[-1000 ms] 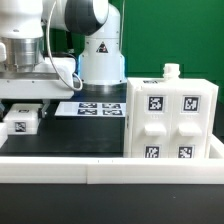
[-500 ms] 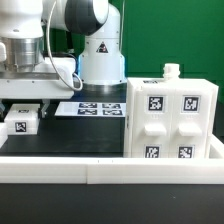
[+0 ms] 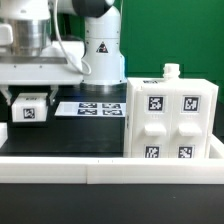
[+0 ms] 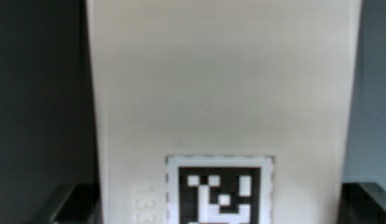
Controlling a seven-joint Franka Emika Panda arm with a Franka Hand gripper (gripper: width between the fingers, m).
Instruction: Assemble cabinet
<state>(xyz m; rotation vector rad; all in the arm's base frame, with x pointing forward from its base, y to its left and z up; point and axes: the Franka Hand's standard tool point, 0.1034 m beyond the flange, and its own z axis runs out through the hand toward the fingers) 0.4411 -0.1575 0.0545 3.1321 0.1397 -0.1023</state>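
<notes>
Here, on the exterior view's left, you see the gripper clamped on the small white block. The marker board lies flat in the middle. The cabinet stands upright on the right.

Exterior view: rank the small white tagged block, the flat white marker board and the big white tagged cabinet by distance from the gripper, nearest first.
1. the small white tagged block: right under the gripper, between its fingers, on the exterior view's left.
2. the flat white marker board: lying flat, mid-scene.
3. the large white plastic cabinet: on the exterior view's right, clearly farthest.
</notes>
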